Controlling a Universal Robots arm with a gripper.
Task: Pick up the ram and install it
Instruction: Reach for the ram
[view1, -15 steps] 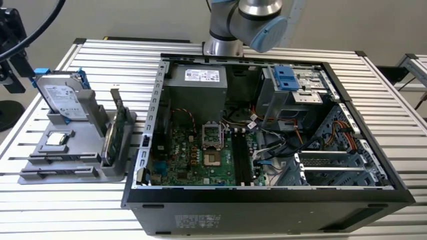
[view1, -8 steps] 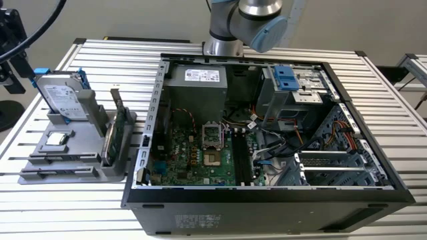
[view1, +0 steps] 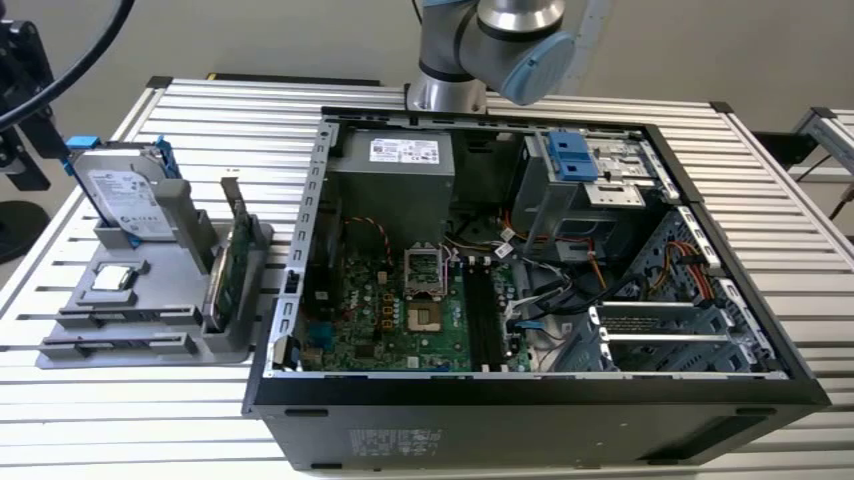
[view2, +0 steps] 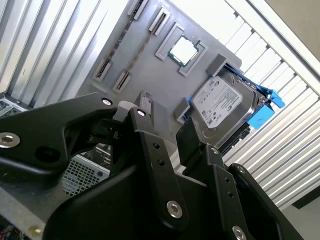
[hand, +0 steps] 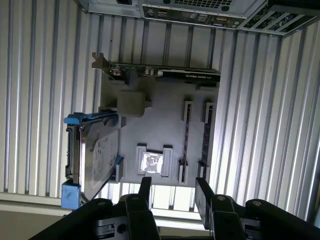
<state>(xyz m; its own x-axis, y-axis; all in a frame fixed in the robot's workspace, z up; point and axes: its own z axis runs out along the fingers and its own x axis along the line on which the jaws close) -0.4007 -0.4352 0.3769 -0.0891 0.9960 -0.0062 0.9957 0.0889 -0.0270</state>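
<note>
- The gripper (hand: 174, 192) is closest in both wrist views; its two black fingers (hand: 145, 187) stand wide apart with nothing between them; it holds nothing.
- Below the fingertips lies a grey holder tray (hand: 165, 102); neither finger touches it.
- The ram (hand: 186, 142), as far as it can be made out, is a thin dark strip on edge between slotted brackets (hand: 188, 107) on the tray; it lies toward one finger's side and is apart from that finger; a second similar strip stands just beside it; chips and sticker cannot be made out.
- A processor (hand: 153, 162) lies flat in a square pocket of the tray, roughly in line with the gap between the fingers.
- A hard drive (hand: 100, 155) with blue rails leans in the tray, out past the other finger.
- An expansion card (hand: 165, 74) stands on edge at the side of the tray farthest from the gripper.
- Beyond the card lies the open computer case (view1: 534, 400), its motherboard (view1: 387, 310) showing; case and tray sit just beside each other on a slatted metal table (view1: 240, 110).
- In the exterior view the arm (view1: 487, 45) rises behind the case.
</note>
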